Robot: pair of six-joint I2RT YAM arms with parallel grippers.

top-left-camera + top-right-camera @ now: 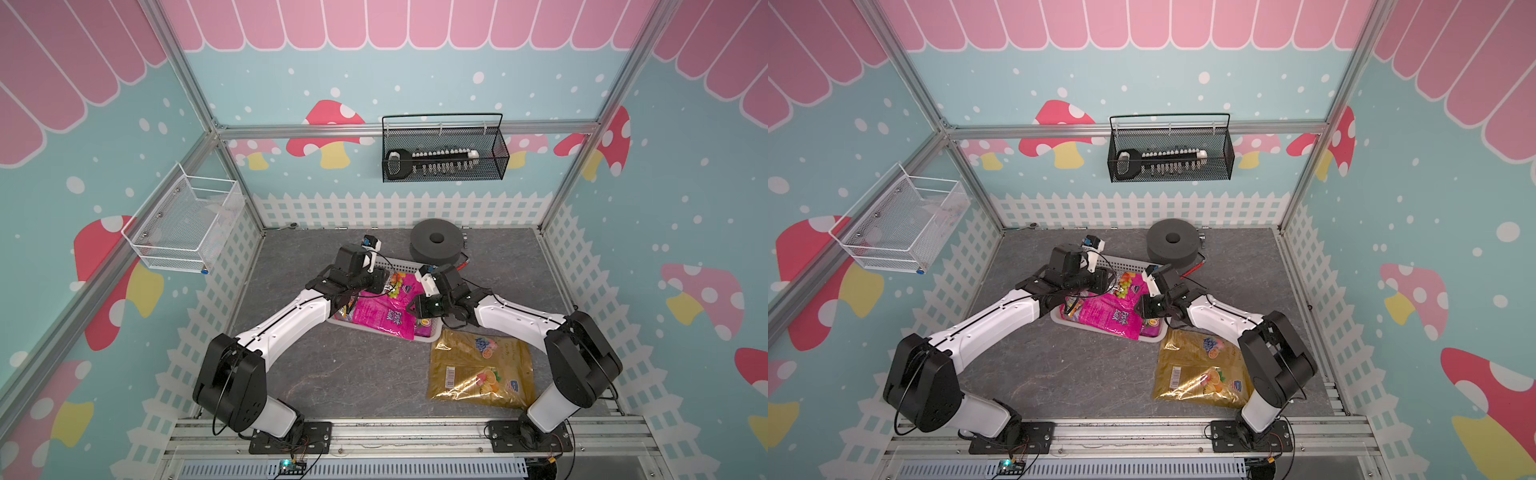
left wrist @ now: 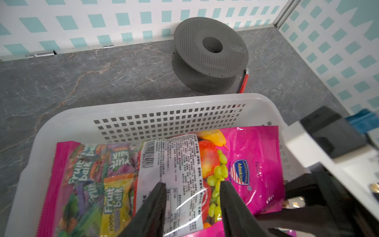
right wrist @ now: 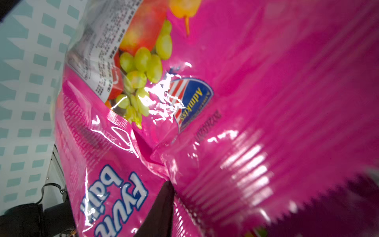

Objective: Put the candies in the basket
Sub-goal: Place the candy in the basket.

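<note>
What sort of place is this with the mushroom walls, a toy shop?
Probably a robot test booth dressed as a play set, not a shop: printed mushroom wall panels on a bare aluminium frame, with a left arm and right arm bolted to a rail in front.

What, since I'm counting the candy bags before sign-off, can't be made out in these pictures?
Right gripper: open or gripping unclear; right wrist view shows one dark finger, the glossy magenta grape-print candy bag fills the rest.
Bags beneath it in the white perforated plastic basket: mostly covered, every view.
Thin red stick: lower end behind the basket's rim, left wrist view.
</note>
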